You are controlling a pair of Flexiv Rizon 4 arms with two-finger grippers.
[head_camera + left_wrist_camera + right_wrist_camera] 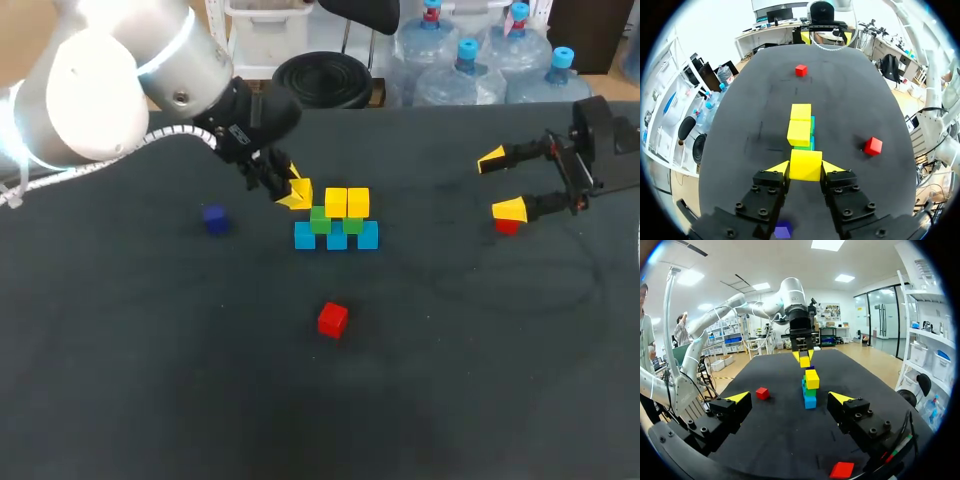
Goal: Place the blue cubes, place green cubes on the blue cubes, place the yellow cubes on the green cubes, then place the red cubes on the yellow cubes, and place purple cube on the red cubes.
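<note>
— Just above the middle of the head view, what has the left gripper (806, 167) got?

— A yellow cube (805, 164), pinched from two sides between both yellow tips. It sits just left of the two placed yellow cubes (346, 202), which rest on the green cubes (320, 220) over the blue cubes (337, 238).

— Is it down yet?

— Not yet. In the head view it looks a touch higher than its neighbours, so I would judge it not seated.

— How should this step be finished well?

— Square it with the placed pair, with its face flush against the nearer one, and lower it straight. Part the fingers only once it bears on the green below. Then lift straight up, because a sideways pull could drag the neighbours off.

— And the right gripper (502, 184)?

— It is at the right edge, fingers spread wide with nothing between them. One red cube (507, 227) lies just under its lower tip. The other red cube (333, 320) lies below the blue cubes, well apart. The purple cube (215, 218) is off to the left, also apart.
</note>
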